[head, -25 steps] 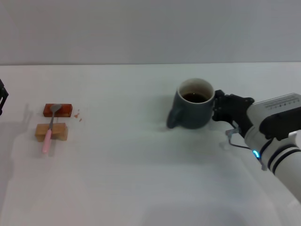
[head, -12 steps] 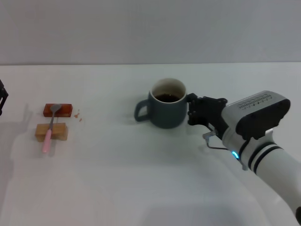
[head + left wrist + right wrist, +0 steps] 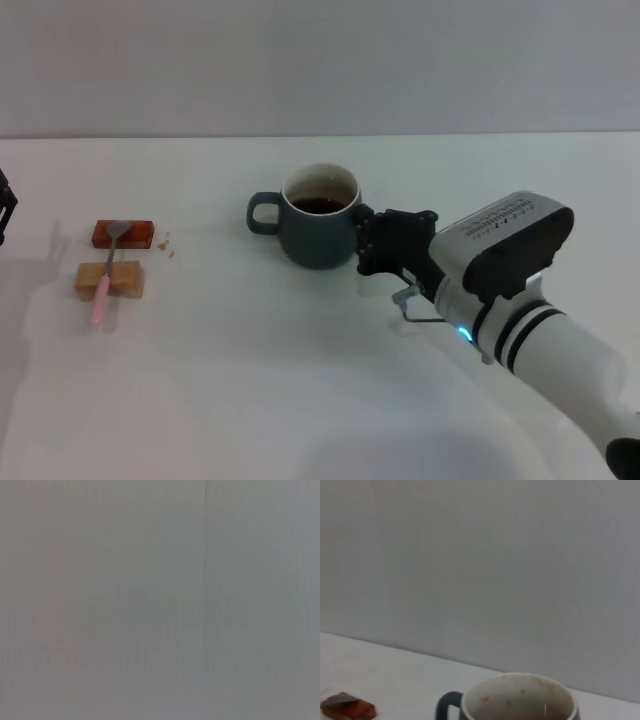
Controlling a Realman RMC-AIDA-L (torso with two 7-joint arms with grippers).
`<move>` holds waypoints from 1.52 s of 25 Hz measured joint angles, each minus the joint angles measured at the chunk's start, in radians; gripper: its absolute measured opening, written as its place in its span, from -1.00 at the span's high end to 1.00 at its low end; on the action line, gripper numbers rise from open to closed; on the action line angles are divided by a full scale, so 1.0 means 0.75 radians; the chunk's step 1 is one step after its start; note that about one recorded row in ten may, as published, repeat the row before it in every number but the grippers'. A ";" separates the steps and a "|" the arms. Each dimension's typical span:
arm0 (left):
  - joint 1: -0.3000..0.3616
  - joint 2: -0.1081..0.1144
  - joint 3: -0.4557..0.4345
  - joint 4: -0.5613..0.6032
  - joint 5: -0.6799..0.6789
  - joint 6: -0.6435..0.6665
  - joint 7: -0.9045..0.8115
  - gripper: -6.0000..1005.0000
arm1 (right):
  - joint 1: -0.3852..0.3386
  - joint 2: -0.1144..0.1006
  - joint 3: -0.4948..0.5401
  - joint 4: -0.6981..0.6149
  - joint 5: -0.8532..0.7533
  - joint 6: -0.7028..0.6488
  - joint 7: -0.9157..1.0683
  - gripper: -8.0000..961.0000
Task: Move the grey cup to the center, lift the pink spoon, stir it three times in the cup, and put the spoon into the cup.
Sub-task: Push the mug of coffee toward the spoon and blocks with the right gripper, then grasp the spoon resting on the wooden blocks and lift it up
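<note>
The grey cup [image 3: 318, 228] stands upright near the table's middle, its handle to the left and dark liquid inside. My right gripper [image 3: 368, 242] is pressed against its right side. The right wrist view shows the cup's rim [image 3: 519, 696] close by. The pink spoon [image 3: 104, 283] lies far left across two blocks, its metal bowl on the far one. My left gripper [image 3: 4, 212] is parked at the left edge, well left of the spoon. The left wrist view shows only a blank grey surface.
A red-brown block [image 3: 124, 235] and a tan wooden block [image 3: 110, 281] hold the spoon off the white table [image 3: 260, 380]. Small red crumbs [image 3: 167, 247] lie beside the red-brown block, which also shows in the right wrist view [image 3: 348, 708].
My right arm has moved left and the cup has travelled with it, from the right part of the table to near the middle. The spoon, the blocks and the left arm have not moved.
</note>
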 joint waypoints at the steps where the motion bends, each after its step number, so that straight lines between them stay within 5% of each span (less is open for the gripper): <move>1: 0.000 0.000 0.000 0.000 0.000 0.000 0.000 -0.65 | 0.000 0.000 -0.004 0.004 -0.004 0.001 0.000 0.98; 9: 0.000 0.000 0.000 0.000 0.000 0.000 0.000 -0.65 | -0.058 0.002 -0.007 0.003 -0.046 -0.116 -0.005 0.99; 16: 0.004 0.000 0.000 0.000 0.000 0.000 0.000 -0.65 | -0.305 0.000 0.143 -0.157 -0.029 -0.603 -0.012 0.99; 22: 0.022 0.000 0.055 -0.003 0.000 0.003 -0.001 -0.65 | -0.460 0.000 0.341 -0.223 -0.008 -0.837 -0.013 0.99; 26: 0.085 0.000 0.146 -0.044 -0.001 0.047 -0.003 -0.65 | -0.532 -0.002 0.410 -0.280 0.157 -0.917 -0.015 0.98; 38: 0.343 0.006 0.463 -0.267 0.000 0.106 0.004 -0.64 | -0.574 -0.004 0.412 -0.326 0.200 -0.929 -0.009 0.98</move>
